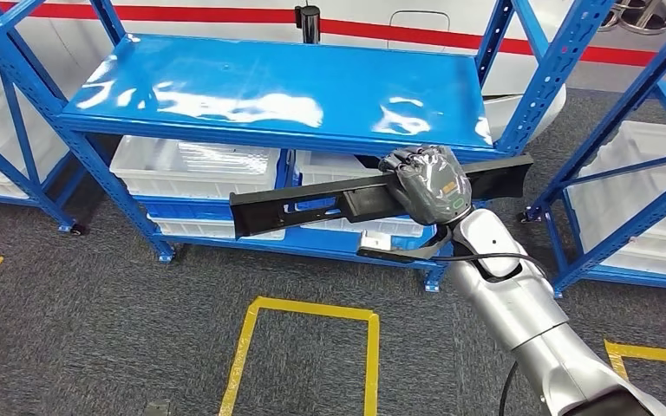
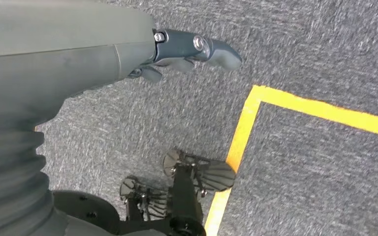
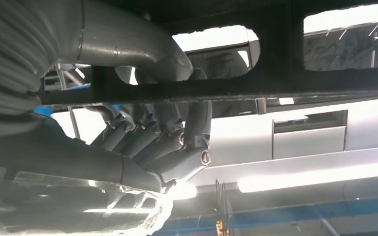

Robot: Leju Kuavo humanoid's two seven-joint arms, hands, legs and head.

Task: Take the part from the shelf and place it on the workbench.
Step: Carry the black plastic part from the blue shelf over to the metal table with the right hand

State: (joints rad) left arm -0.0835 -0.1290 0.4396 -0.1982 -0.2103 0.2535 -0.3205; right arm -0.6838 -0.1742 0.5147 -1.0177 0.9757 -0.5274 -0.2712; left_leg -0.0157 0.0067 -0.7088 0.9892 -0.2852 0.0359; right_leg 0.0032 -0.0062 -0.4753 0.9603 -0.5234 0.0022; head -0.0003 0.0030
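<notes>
The fingers (image 1: pixel 412 161) of the right hand (image 1: pixel 429 182) are wrapped around the long black part (image 1: pixel 312 208), which is held level just before the blue shelf (image 1: pixel 277 87), while the left hand (image 2: pixel 187 54) is hung emptily, fingers slightly curled, over carpet.

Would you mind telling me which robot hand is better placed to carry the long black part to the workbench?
The right robot hand: it already grips the long black plastic part. The left robot hand hangs over the carpet, holding nothing.

Long black slotted part (image 1: pixel 312 208) (near-level, slightly tilted) before the blue shelf (image 1: pixel 269 87)
</notes>
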